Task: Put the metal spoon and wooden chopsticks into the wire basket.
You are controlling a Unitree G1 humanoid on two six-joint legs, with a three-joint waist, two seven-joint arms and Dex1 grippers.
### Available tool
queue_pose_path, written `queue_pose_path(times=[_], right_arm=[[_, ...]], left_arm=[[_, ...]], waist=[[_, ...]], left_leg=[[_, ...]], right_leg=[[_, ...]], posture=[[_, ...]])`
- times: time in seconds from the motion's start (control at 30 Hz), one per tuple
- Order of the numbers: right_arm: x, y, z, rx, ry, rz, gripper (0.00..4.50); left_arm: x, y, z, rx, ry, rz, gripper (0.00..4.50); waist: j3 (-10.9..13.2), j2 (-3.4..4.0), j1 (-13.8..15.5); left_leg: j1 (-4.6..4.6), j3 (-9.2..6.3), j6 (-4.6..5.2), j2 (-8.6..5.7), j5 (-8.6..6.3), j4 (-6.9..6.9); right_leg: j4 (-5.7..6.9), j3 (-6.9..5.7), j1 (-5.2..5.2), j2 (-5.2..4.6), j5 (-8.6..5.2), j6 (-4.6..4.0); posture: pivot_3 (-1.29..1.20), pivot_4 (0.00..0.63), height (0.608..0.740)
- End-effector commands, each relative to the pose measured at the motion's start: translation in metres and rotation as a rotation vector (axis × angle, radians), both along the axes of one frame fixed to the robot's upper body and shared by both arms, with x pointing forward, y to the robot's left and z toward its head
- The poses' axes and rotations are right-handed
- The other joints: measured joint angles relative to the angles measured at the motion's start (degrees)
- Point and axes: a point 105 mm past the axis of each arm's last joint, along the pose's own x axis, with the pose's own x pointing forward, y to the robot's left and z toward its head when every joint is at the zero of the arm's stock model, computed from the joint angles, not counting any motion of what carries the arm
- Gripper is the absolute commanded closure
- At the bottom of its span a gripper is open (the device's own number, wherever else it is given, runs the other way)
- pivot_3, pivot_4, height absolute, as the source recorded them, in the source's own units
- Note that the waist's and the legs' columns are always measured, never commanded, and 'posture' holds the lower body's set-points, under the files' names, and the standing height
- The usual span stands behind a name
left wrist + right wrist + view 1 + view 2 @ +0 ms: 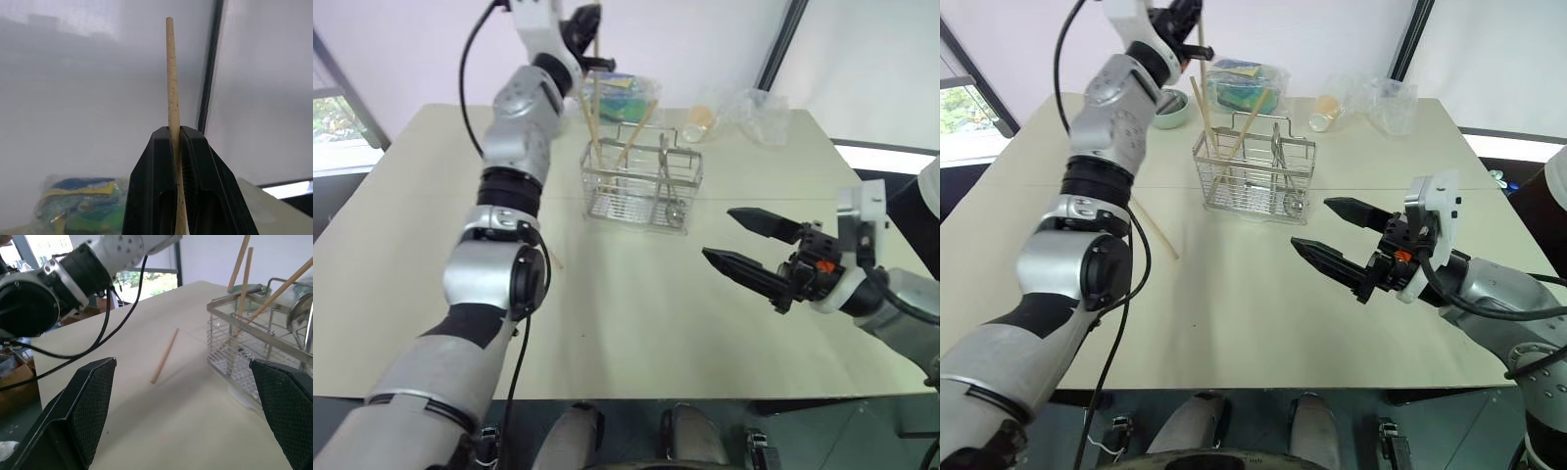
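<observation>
The wire basket stands at the middle of the table's far half. Two wooden chopsticks lean in it, and the metal spoon stands in its right end, bowl down. My left gripper is raised above the basket's left end, shut on another chopstick that it holds upright. This stick's lower end is still above the basket's rim. One more chopstick lies flat on the table to the left of the basket. My right gripper hovers open and empty, nearer than the basket and to its right.
A small green bowl and a clear bag of coloured sponges sit behind the basket. A cup and crumpled clear plastic lie at the far right. The table has open room in front.
</observation>
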Motion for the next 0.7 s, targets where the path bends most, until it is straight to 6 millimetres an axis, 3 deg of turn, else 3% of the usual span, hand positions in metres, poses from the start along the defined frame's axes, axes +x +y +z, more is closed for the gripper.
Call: queue_pose_path(times=[0.03,0.27,0.37,0.57,0.6,0.7], right_arm=[[-0.006,0.001,0.013,0.006,-0.063,0.007,0.00],[-0.004,0.001,0.015,0.009,-0.061,0.001,0.00],[-0.002,0.000,0.017,0.009,-0.061,-0.001,0.00],[0.001,0.004,0.020,0.009,-0.063,0.016,0.00],[0.001,0.004,0.020,0.010,-0.062,0.018,0.00],[0.004,0.006,0.020,0.009,-0.061,0.027,0.00]], left_arm=[[-0.001,-0.002,-0.001,0.023,-0.049,0.025,4.46],[0.002,0.000,-0.015,0.014,-0.038,0.044,4.46],[0.003,0.002,-0.017,-0.005,-0.027,0.041,3.34],[0.002,0.006,-0.018,-0.027,-0.026,0.044,0.32],[0.002,0.007,-0.018,-0.029,-0.024,0.048,0.03],[0.001,0.014,-0.014,-0.033,-0.022,0.064,0.03]], waist=[[0.02,0.03,-0.24],[0.02,0.05,-0.06],[0.02,0.05,0.01],[0.02,0.05,-0.06],[0.02,0.05,-0.07],[0.02,0.05,-0.09]], left_leg=[[0.00,0.00,0.02,0.01,-0.01,0.00],[0.00,0.01,0.05,0.02,-0.02,-0.02],[0.00,0.00,0.05,0.00,-0.02,-0.01],[0.00,0.00,0.06,0.00,-0.02,-0.02],[0.00,0.00,0.06,0.00,-0.02,-0.02],[0.00,0.00,0.06,0.01,-0.02,-0.02]], right_leg=[[0.00,0.00,-0.01,0.01,0.00,0.00],[-0.01,-0.02,-0.03,0.03,0.01,0.02],[-0.07,-0.03,0.01,0.03,0.02,0.04],[-0.11,-0.03,0.02,0.03,0.05,0.09],[-0.11,-0.03,0.02,0.03,0.05,0.09],[-0.11,-0.03,0.02,0.04,0.05,0.09]], posture=[[0.00,0.150,0.643],[0.00,0.150,0.643],[0.00,0.150,0.643],[0.00,0.150,0.643],[0.00,0.150,0.643],[0.00,0.150,0.643]])
